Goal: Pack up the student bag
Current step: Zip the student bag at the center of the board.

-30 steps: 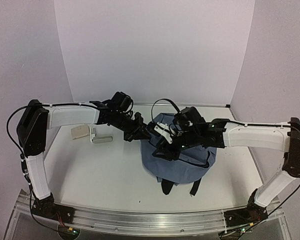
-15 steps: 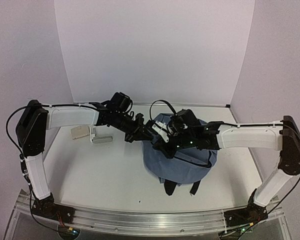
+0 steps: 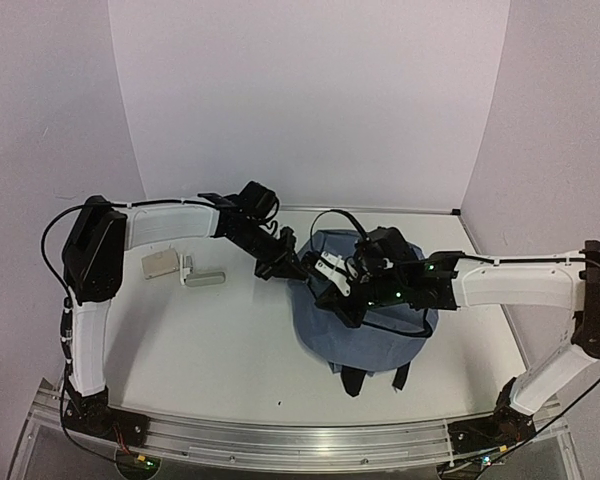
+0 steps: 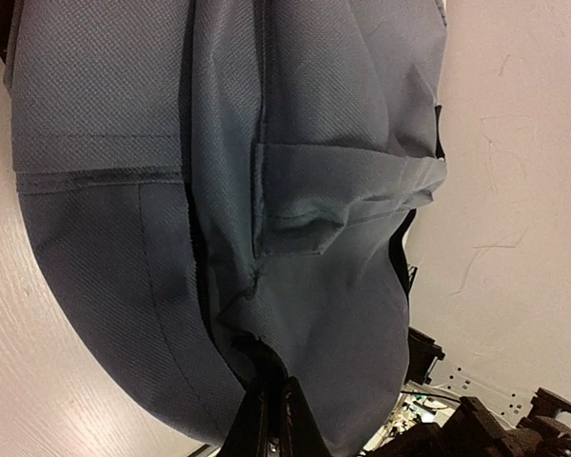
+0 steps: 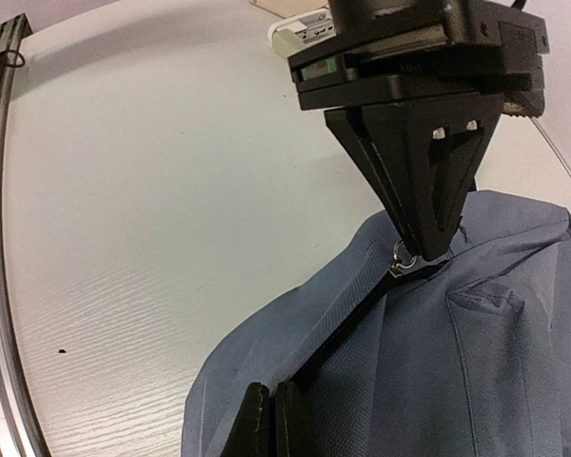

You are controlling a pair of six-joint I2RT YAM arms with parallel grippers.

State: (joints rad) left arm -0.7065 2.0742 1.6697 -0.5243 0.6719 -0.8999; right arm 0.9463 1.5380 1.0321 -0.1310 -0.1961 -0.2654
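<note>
Well to the left of the bag [image 3: 380, 330], 2 small things lie on the counter [image 3: 210, 345]: a beige box [image 3: 159, 263] and, a little nearer the bag, a white and grey piece [image 3: 202, 276]. The left pincer [image 3: 296, 268] meets the bag's far left edge. In the right wrist view its 2 fingers [image 5: 400, 181] are pressed together to a point on a small metal ring [image 5: 400, 254] at the end of the bag's dark zip. The bag sits in the middle of the counter as a blue-grey mound, with 2 black straps [image 3: 352, 381] poking out from under its near edge. The right pincer [image 3: 330, 290] rests on the bag's left half, just beside the left one. Its fingers [image 5: 255, 424] are closed tight on the bag's zip seam.
</note>
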